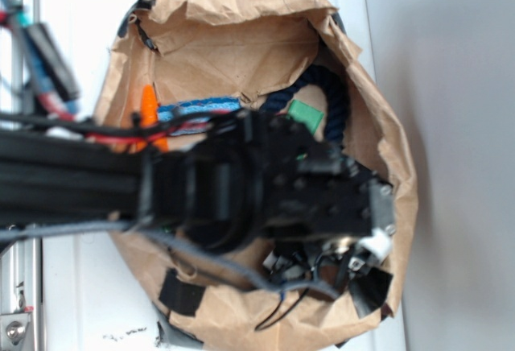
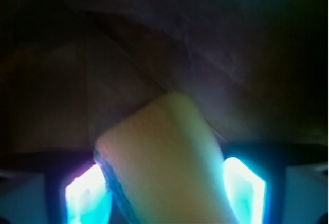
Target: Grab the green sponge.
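Gripper [image 2: 164, 188] around pale sponge [image 2: 164, 157] (not green), green sponge [image 1: 306, 115] apart

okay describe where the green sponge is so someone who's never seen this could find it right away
Look inside the brown paper-lined basket, toward its upper right. The green sponge lies there beside the dark blue rope, just beyond the black arm. It is the only solid green block; the blue sponge sits further left.

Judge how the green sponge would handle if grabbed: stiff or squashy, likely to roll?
The green sponge looks like a small flat-faced block, so it probably won't roll. Being a sponge, it is likely light and would squash somewhat under grip. It lies beside the dark rope, which might snag.
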Controlling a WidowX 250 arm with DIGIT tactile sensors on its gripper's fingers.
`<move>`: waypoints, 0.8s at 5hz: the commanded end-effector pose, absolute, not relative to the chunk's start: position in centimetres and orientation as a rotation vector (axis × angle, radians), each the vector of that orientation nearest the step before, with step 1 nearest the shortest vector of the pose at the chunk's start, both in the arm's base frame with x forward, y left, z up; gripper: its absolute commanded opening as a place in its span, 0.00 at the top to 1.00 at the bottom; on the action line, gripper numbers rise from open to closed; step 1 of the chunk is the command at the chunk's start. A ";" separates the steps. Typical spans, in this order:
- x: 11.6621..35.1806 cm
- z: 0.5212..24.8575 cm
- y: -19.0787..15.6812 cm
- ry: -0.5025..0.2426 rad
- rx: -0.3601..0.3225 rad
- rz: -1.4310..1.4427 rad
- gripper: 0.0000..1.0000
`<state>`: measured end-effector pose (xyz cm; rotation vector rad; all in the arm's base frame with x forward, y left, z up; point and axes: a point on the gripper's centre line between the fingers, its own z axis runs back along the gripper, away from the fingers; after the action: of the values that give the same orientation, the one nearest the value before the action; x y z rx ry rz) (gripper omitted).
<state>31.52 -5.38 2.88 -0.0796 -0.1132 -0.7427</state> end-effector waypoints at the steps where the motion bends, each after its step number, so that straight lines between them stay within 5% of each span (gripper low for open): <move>1: 31.1 5.6 -4.5 -0.162 -0.093 -0.760 1.00; 2: 29.8 8.5 -3.7 -0.165 -0.127 -0.750 1.00; 3: 28.2 11.5 -2.8 -0.156 -0.091 -0.685 1.00; 4: 27.5 14.1 -1.7 -0.050 -0.006 -0.497 1.00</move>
<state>26.74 -1.36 11.83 -0.0227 0.0427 -0.5032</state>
